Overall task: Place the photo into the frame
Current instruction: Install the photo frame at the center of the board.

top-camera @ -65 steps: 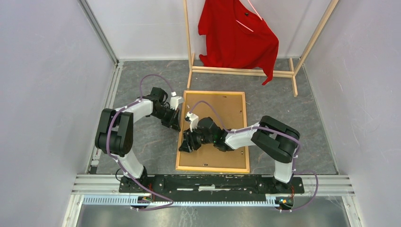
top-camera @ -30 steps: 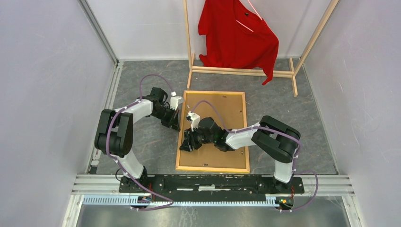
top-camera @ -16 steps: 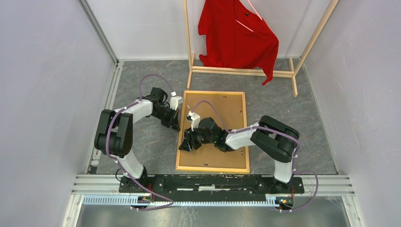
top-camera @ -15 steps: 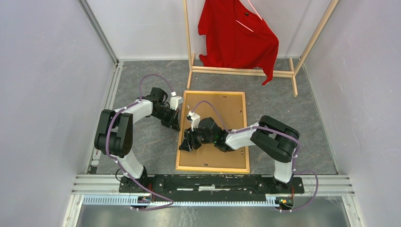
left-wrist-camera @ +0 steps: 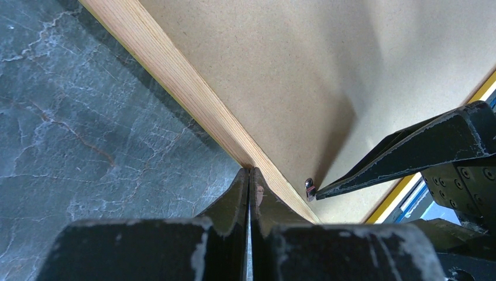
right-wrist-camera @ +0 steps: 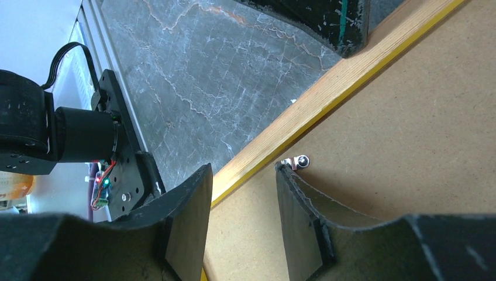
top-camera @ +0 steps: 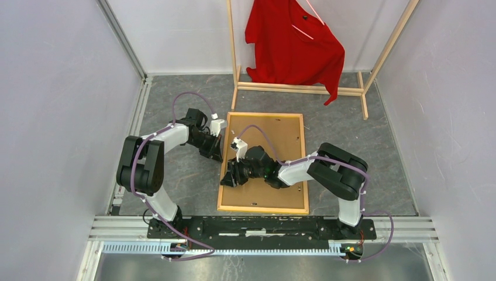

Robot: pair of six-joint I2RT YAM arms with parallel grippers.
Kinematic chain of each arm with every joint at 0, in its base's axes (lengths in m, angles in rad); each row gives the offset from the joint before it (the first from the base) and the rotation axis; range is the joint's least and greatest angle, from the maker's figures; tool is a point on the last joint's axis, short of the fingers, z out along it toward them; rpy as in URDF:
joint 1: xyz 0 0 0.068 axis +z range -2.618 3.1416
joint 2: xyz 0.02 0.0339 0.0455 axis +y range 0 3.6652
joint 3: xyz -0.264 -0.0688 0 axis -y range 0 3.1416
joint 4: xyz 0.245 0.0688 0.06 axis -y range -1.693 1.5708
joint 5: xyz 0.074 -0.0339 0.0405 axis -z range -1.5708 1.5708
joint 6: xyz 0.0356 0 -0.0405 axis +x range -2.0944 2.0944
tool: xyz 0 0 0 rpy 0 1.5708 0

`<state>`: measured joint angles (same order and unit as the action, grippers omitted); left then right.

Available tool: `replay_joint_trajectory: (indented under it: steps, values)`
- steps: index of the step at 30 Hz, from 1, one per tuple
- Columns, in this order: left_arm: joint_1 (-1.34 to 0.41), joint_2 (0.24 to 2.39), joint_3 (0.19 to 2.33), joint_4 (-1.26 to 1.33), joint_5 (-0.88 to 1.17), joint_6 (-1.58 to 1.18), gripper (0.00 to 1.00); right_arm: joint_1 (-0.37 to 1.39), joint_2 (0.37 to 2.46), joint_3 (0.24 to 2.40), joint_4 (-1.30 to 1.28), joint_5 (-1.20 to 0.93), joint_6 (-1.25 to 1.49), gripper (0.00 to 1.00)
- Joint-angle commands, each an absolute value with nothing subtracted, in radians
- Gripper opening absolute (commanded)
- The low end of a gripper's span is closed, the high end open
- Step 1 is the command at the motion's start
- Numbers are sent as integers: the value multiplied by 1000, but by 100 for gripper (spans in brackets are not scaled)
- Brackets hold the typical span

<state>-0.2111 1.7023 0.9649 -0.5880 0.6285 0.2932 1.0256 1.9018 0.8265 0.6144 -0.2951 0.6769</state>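
Evidently the grey table (top-camera: 175, 175) serves as a flat bed for closing up the frame (top-camera: 263, 208), which lies face down in the middle of it. Its light wood back faces up and a yellow edge shows only at the rim. The brown backing board (top-camera: 275, 132) fills the opening, so the photo is presumably beneath it. No print is plainly in view, and I cannot confirm that from these views.

The left claw (top-camera: 217, 153) is closed with nothing between its fingers, and its tip rests on the frame's left rail. I take that as a hold-down, so the frame does not slide while the other arm works.

The right claw (top-camera: 229, 178) sits a little nearer along the same rail, jaws parted and holding nothing. One finger is over the rail, and the other is over the board with its tip just beside a small metal tab (right-wrist-camera: 298, 161) at the board's edge. That placement suggests the tab is about to be turned or pushed to lock the board in.

The two claws are close together on that left side, so they could crowd each other. Far back stands a wooden clothes rack (top-camera: 301, 89) with a red shirt (top-camera: 292, 47). Its foot lies just beyond the frame's far rail but is clear of the work.
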Motion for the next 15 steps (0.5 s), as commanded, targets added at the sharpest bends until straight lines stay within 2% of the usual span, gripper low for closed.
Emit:
replay_joint_trajectory:
  steps: [1,15]
  values:
    - [-224,1695,937,-570,571,361,5,1023,1916,828,653,-248,694,50]
    - [-224,1688,936,-577,561,374,5,1015,1937,844,658,-235,683,50]
